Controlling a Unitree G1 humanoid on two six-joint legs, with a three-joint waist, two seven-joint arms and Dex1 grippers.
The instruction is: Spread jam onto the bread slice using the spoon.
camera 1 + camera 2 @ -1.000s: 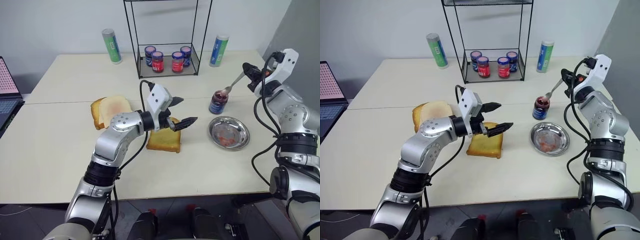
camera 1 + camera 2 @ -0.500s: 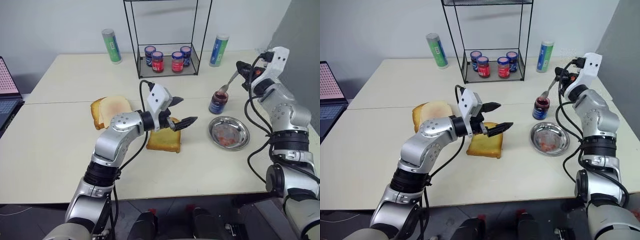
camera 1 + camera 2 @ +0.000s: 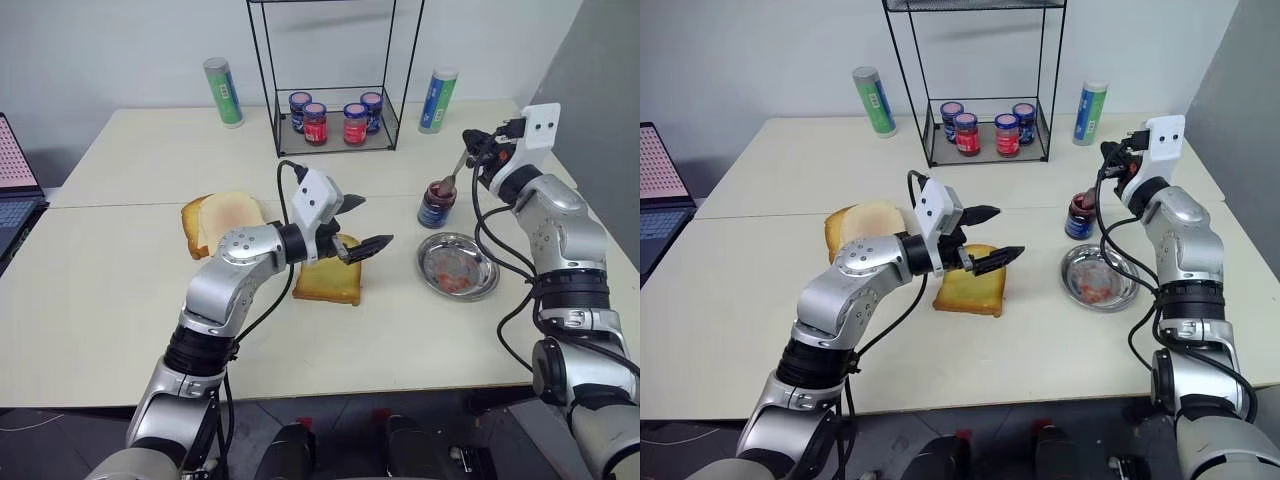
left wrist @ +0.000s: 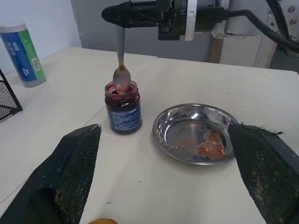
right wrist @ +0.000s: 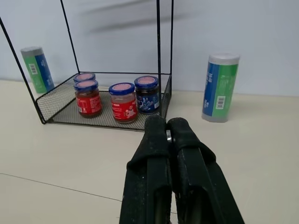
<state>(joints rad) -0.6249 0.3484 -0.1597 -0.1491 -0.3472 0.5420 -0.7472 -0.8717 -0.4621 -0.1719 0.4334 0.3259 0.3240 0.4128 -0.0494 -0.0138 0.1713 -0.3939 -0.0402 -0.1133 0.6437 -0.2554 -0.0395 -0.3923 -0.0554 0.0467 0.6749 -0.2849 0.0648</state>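
Observation:
The golden bread slice (image 3: 326, 282) lies flat near the middle of the table. My left gripper (image 3: 374, 221) hovers open well above its far edge, holding nothing and pointing toward the jam jar. That small blue-labelled jar of jam (image 3: 436, 204) stands open to the right, behind the steel dish. My right gripper (image 3: 470, 141) is shut on the handle of the silver spoon (image 3: 455, 170) above the jar. The spoon hangs nearly upright, and in the left wrist view its bowl (image 4: 121, 78) sits at the jar's mouth (image 4: 123, 88).
A round steel dish (image 3: 493, 268) smeared with red jam sits right of the bread. Paler slices (image 3: 225, 215) lie to its left. A wire rack (image 3: 285, 140) with several small jars and two green-blue canisters (image 3: 224, 92) (image 3: 437, 101) stand at the back. A laptop (image 3: 15, 195) is at the far left.
My right gripper has shifted left and rolled, swinging the spoon from slanted to nearly upright, with its bowl staying at the jar. The left arm has kept still.

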